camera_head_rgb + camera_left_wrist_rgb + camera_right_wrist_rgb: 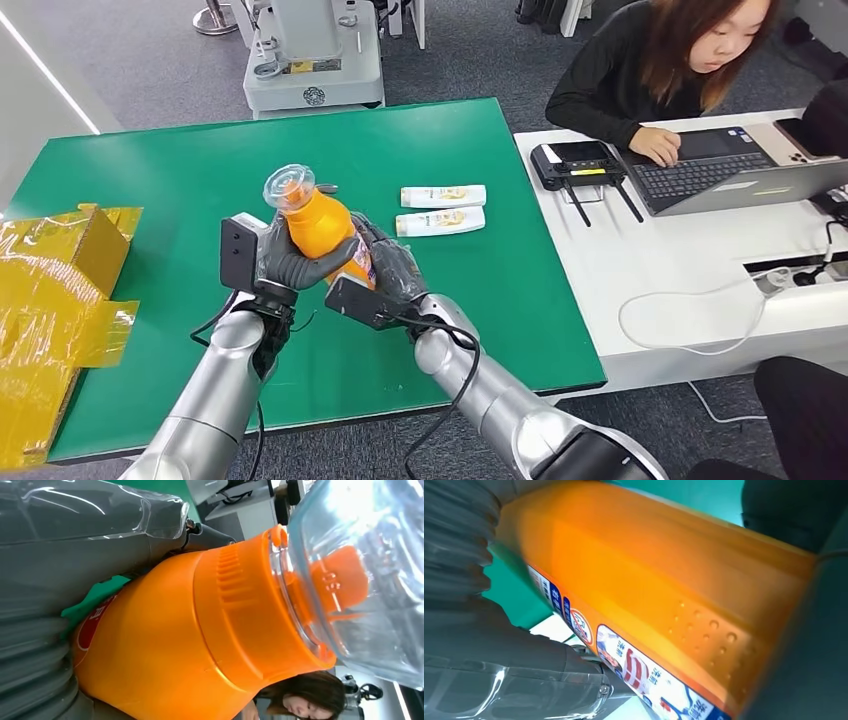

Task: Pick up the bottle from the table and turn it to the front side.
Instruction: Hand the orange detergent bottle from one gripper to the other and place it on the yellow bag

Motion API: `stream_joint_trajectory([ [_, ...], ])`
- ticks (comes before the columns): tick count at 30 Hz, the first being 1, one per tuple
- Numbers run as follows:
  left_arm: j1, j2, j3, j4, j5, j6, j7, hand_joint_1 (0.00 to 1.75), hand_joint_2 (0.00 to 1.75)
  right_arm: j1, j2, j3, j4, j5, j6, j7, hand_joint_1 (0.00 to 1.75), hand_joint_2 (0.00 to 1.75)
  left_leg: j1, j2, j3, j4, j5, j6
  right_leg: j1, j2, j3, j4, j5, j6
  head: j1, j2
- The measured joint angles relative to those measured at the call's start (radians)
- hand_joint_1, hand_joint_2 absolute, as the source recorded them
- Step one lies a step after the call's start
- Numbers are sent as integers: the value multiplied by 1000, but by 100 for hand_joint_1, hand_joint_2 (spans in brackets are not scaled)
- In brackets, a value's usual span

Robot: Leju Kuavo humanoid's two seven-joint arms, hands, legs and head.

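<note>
Bottle of glossy orange plastic with a clear domed cap, tilted above the green bench, is gripped by the left hand and right hand.

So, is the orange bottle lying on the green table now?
No. In the head view the orange bottle is lifted above the green table, gripped by the left hand and the right hand.

Two white tubes lie on the green table far from a yellow box.
</note>
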Motion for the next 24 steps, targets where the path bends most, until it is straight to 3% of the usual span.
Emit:
stream_joint_trajectory([
  [6,7,22,0,-47,-166,140,-46,175,175,32,-4,18,-15,-45,1,-35,0,175,0,1,0,0,0,0,0,1,-1,0,0,0,0,0],
  [14,-30,93,0,-94,-339,280,-89,175,175,136,-31,47,-71,-109,-17,-84,0,175,0,1,0,0,0,0,0,1,-1,0,0,0,0,0],
  [19,-94,173,-10,-93,-542,415,-92,175,175,225,-67,61,-158,-160,-23,-88,0,175,1,2,0,0,0,0,1,2,-1,0,0,0,0,0],
  [24,-166,264,-43,-77,-674,471,-65,175,175,302,-105,70,-256,-197,-35,-94,0,175,1,2,0,0,0,0,1,2,-1,0,0,0,0,0],
])
